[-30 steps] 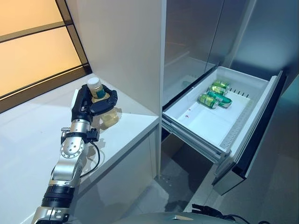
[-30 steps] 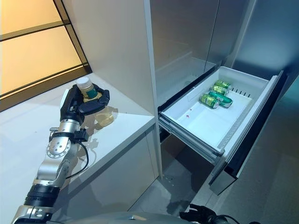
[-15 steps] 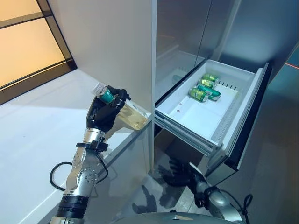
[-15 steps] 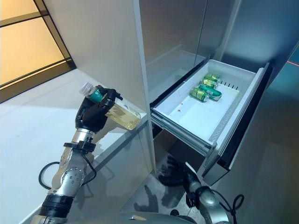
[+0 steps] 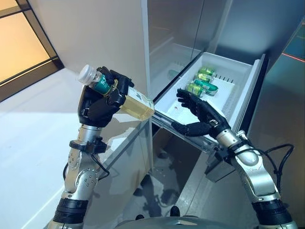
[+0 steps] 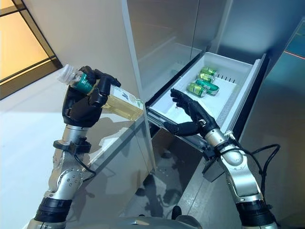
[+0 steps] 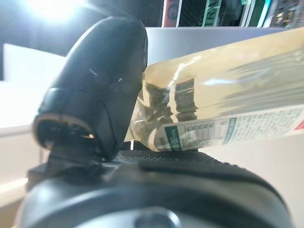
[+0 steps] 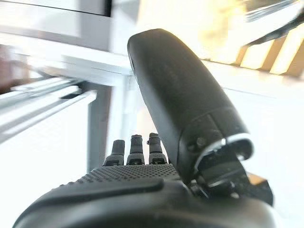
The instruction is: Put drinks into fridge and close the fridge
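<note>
My left hand [image 5: 100,102] is shut on a clear bottle of pale yellow drink [image 5: 136,102] with a white cap and green label. It holds the bottle tilted on its side above the white counter's corner, base toward the fridge. The bottle also shows in the left wrist view [image 7: 228,104]. My right hand [image 5: 200,114] is open and empty, fingers spread, just in front of the open white fridge drawer [image 5: 238,102]. Green cans [image 5: 200,86] lie at the back of the drawer.
The white counter [image 5: 28,138] runs along the left under an orange-lit window. The fridge's grey upper door [image 5: 190,28] stands behind the drawer. The drawer's dark front panel [image 5: 253,95] juts out at the right over grey floor.
My left hand has lifted the bottle higher and further toward the fridge. My right hand has risen from low by the floor to the drawer's front edge. The camera has shifted right.
</note>
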`<state>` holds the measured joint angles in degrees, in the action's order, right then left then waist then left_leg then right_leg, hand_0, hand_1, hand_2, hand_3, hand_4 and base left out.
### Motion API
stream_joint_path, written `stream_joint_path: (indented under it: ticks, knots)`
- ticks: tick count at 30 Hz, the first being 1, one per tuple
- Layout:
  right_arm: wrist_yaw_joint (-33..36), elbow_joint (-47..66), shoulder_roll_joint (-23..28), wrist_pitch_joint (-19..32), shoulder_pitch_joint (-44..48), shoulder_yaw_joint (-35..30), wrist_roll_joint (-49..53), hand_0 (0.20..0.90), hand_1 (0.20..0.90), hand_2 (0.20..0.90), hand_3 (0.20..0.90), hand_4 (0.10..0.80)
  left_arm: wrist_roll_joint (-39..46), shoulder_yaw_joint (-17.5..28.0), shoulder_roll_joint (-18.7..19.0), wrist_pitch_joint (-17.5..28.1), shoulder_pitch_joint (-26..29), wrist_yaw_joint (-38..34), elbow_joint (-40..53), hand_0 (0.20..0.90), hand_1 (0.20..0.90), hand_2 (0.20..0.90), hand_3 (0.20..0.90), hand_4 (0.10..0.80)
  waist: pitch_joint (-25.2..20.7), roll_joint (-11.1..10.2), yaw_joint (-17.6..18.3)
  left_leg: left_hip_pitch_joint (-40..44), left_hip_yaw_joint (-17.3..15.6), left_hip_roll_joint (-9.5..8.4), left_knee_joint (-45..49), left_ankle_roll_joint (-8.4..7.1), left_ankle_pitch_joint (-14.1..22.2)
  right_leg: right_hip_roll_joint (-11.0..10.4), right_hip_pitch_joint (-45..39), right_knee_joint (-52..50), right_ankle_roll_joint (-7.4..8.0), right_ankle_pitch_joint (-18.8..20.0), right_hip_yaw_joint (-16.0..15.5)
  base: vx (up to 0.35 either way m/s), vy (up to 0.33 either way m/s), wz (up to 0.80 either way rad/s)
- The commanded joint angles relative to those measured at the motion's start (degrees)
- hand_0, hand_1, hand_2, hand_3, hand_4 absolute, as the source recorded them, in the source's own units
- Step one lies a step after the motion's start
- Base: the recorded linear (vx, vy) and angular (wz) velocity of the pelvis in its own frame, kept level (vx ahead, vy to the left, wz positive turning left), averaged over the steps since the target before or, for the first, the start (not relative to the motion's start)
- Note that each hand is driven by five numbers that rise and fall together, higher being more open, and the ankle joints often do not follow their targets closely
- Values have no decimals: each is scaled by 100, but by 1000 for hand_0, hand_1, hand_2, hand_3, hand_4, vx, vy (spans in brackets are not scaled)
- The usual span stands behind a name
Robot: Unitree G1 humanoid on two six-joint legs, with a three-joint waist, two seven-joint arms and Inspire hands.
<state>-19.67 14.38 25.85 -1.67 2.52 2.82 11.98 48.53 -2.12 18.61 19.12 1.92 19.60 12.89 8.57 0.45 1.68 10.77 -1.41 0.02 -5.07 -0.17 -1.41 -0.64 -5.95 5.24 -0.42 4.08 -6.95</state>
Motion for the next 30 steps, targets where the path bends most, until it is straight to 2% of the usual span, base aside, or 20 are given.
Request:
stream_joint_path:
  ticks: [1, 11, 24, 30]
  knots:
    - [-386, 844, 76, 292, 696, 86, 603, 900, 900, 900, 900, 800, -155, -105, 175, 471, 1098, 145, 919, 300, 300, 300, 200, 100, -407, -74, 8, -84, -87, -183, 7, 106, 240, 19, -256, -318, 256, -494, 171, 0, 0, 0]
    - [-628, 692, 242, -400, 1295, 671, 1170, 900, 900, 900, 900, 800, -484, -849, 238, 251, 1473, -81, 661, 300, 300, 300, 200, 100, -464, -154, -15, -87, -130, -198, 7, 108, 240, 20, -285, -242, 269, -429, 174, 0, 0, 0]
    - [-790, 662, 352, -817, 1523, 1096, 1677, 900, 900, 900, 900, 800, -1347, -1461, 489, -98, 1672, -211, 341, 300, 300, 300, 200, 100, -464, -198, 9, -69, -211, -207, 7, 135, 249, 26, -291, -217, 283, -396, 197, 4, 0, -1]
    - [-954, 560, 510, -1148, 1575, 1201, 1972, 900, 900, 900, 900, 800, -1763, -1614, 714, 80, 1719, -342, 152, 300, 300, 300, 200, 100, -465, -216, 13, -33, -222, -207, 7, 132, 281, 35, -337, -195, 291, -415, 199, 17, -4, -6]
